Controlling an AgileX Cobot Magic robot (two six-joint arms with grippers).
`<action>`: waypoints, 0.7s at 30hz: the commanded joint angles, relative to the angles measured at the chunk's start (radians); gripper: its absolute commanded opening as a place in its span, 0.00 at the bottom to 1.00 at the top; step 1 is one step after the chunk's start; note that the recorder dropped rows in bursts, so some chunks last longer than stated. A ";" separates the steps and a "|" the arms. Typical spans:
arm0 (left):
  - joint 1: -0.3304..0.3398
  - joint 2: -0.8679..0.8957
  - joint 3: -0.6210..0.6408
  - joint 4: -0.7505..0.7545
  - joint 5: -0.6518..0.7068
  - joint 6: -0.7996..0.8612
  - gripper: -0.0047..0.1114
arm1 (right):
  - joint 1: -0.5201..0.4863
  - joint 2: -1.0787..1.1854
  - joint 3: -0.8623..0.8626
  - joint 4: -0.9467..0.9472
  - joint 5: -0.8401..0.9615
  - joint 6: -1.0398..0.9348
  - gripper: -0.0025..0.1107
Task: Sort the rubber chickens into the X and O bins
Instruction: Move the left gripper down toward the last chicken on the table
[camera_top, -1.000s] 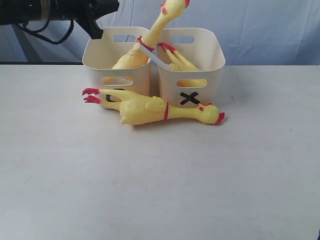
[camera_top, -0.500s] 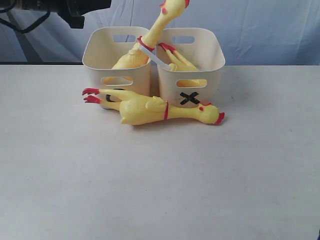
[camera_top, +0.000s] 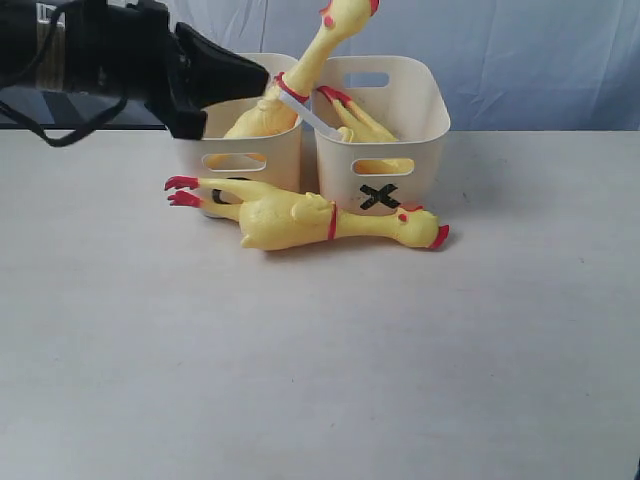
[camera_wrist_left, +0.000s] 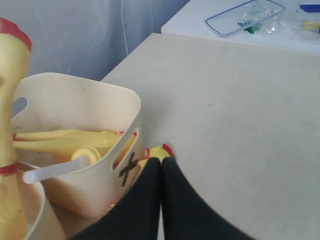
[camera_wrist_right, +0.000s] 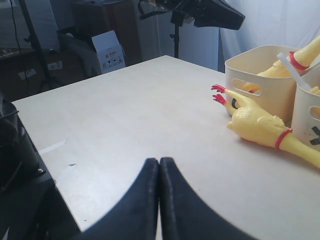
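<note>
Our left gripper (camera_top: 257, 76), pinched shut, is swinging back over the ten o'clock bin (camera_top: 285, 150). We're wanting that loose chicken (camera_top: 300, 220) sorted; right gripper (camera_wrist_right: 159, 163) is idling closed.

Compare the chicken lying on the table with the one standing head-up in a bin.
The table chicken lies flat; the binned chicken stands tilted, head up. The table chicken is unsorted; the binned chicken's body sits in its bin. Both are yellow with red neck bands.
</note>
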 joint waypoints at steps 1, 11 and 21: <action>-0.144 -0.057 0.083 -0.010 0.165 -0.081 0.04 | -0.003 -0.007 0.005 0.005 -0.001 -0.001 0.02; -0.524 -0.064 0.184 -0.010 0.761 -0.081 0.04 | -0.003 -0.007 0.005 0.005 -0.001 -0.001 0.02; -0.735 0.038 0.184 -0.010 1.094 0.078 0.04 | -0.003 -0.007 0.005 0.005 0.002 -0.001 0.02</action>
